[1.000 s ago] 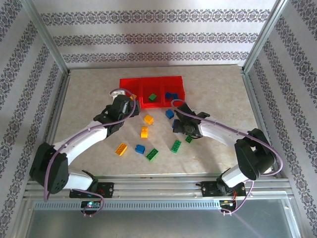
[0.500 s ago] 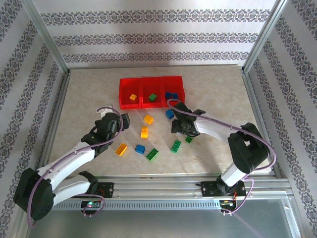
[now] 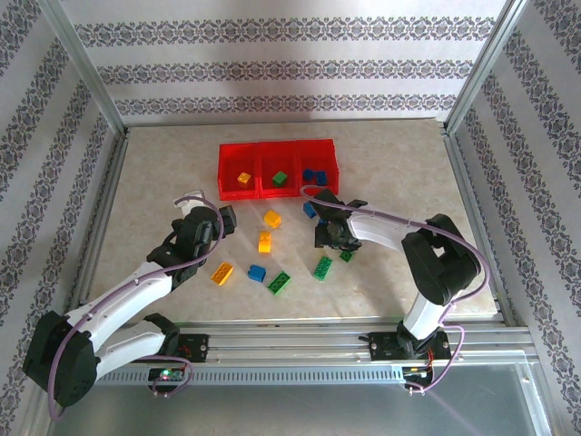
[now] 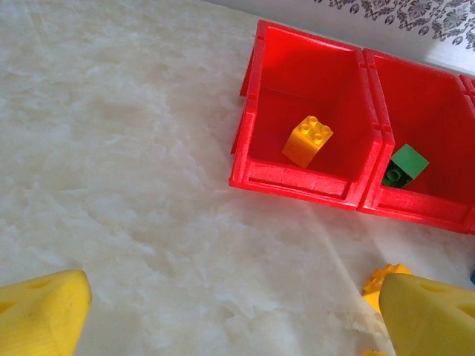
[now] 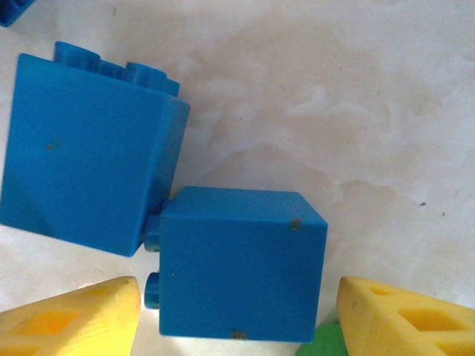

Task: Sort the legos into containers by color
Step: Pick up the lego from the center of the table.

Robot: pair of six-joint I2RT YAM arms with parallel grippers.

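Blue lego (image 5: 241,263) — between right gripper (image 5: 237,320) jaws

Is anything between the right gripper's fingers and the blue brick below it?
Nothing visible does. The blue brick lies in the open gap of the right gripper. A second blue brick lies by its corner, outside the gap.

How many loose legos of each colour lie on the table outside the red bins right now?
yellow legos: 3
green legos: 3
blue legos: 4, one of them between the fingers of the open right tool
total: 10
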